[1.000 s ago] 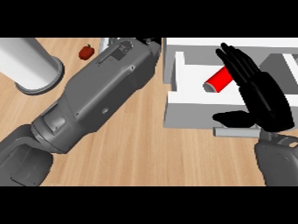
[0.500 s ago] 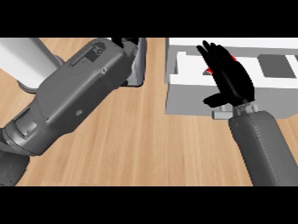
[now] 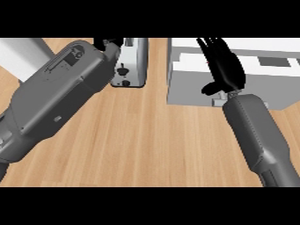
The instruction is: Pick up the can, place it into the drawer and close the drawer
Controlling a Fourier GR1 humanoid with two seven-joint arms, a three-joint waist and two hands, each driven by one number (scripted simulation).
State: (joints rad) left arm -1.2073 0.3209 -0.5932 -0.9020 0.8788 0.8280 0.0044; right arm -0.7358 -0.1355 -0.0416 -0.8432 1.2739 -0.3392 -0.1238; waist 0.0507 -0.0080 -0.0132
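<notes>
Black right hand: the right hand sits at about 1 o'clock in the head view, over the front of the drawer, fingers straight and together pointing toward 12 o'clock, thumb jutting toward 9 o'clock; it grips nothing, and its fingers lie flat over the drawer's front wall.
Right forearm: the grey right forearm runs from the wrist down toward 5 o'clock.
Drawer: the white drawer is at 1 to 2 o'clock, its inner walls showing, so it stands open; its small handle peeks out just beside the wrist.
Can: only a faint red speck shows at the edge of the right hand's fingers, inside the drawer; whether that is the can cannot be told.
Left hand: the left hand is at 11 o'clock, mostly hidden behind its own forearm; the state of its grip cannot be told.
Left forearm: the grey left forearm slants from 8 o'clock up to 11 o'clock.
Toaster: a silver toaster stands at 12 o'clock, just beside the left hand.
Counter: the wooden counter fills the middle.
White block: a white object lies at 10 o'clock.
</notes>
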